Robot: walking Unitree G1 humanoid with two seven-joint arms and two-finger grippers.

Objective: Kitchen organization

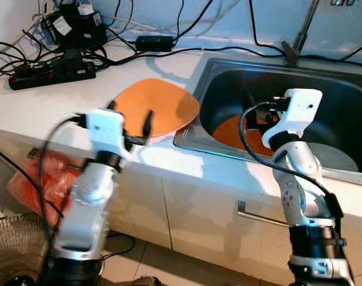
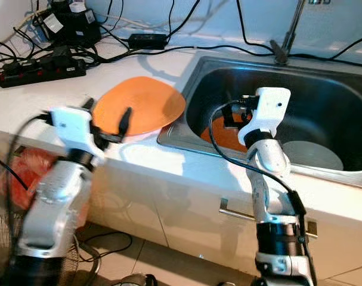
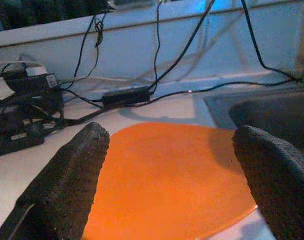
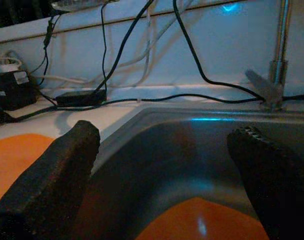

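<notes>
Nearby, cables (image 1: 151, 56) and a power strip (image 1: 52, 74) crowd the counter; both hands (image 3: 167, 185) (image 4: 162, 180) gape wide, empty.

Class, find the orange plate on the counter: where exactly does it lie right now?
The orange plate lies on the white counter, its edge overhanging the sink rim, just ahead of the open left pincer.

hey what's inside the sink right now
In the sink lie an orange plate and a grey plate. The right gripper, open, hovers over the orange one and hides part of it, so anything beneath can't be seen.
</notes>
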